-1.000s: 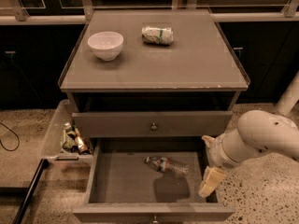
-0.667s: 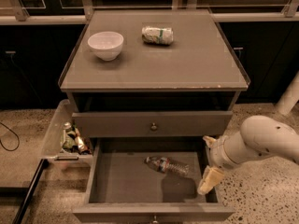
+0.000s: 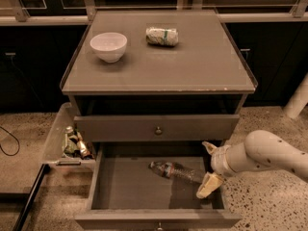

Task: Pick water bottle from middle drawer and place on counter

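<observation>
At the far left we see a clear tray point(image 3: 54, 137) hanging on the cabinet's side, with a few tiny bottles point(image 3: 73, 143) in it; we leave those alone. On the counter point(image 3: 159, 71) a white bowl point(image 3: 109, 45) stands at about 9 o'clock from the top's middle. A crumpled packet point(image 3: 162, 36) lies at about 12 o'clock, and the front half is bare.

Below, the middle drawer point(image 3: 122, 189) is pulled out. The water bottle point(image 3: 175, 171) lies on its side on the drawer's floor, right of centre. Its long axis runs from 10 o'clock to 4 o'clock, with the small cap at the 10 o'clock end and the base at the 4 o'clock end. It is clear and ribbed, with a dark reddish band near its cap end. We cannot tell whether it holds any water.

The gripper point(image 3: 210, 167) hangs over the drawer's right side and is spread wide, holding nothing, with one finger toward 12 o'clock and the other toward 6 o'clock. The bottle lies at 9 o'clock from it, its base just beside the lower finger; we cannot tell whether they touch. We judge that the coming move is a short reach toward 9 o'clock, so that the fingers straddle the body across its axis.
</observation>
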Controlling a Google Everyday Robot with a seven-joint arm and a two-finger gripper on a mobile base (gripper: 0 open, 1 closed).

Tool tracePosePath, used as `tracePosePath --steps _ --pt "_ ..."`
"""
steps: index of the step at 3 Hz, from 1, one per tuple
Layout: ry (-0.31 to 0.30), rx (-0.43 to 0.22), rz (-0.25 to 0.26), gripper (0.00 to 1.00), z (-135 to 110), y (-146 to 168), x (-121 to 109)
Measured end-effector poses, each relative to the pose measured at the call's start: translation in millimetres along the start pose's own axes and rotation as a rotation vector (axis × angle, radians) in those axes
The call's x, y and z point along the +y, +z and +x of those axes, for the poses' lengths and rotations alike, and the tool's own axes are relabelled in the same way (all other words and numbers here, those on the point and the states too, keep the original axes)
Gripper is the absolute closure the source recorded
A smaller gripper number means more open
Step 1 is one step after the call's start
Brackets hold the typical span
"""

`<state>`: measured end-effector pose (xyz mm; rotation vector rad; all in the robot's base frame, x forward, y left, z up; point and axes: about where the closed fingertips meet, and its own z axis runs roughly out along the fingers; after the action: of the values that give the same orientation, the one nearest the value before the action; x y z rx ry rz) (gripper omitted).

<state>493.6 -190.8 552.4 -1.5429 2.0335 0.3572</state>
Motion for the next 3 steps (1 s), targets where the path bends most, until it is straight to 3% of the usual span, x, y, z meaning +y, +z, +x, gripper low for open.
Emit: tracePosePath --steps 1,3 --pt "0.000 0.000 0.000 0.00 0 0 0" --pt "0.038 0.013 -0.022 0.00 24 76 0"
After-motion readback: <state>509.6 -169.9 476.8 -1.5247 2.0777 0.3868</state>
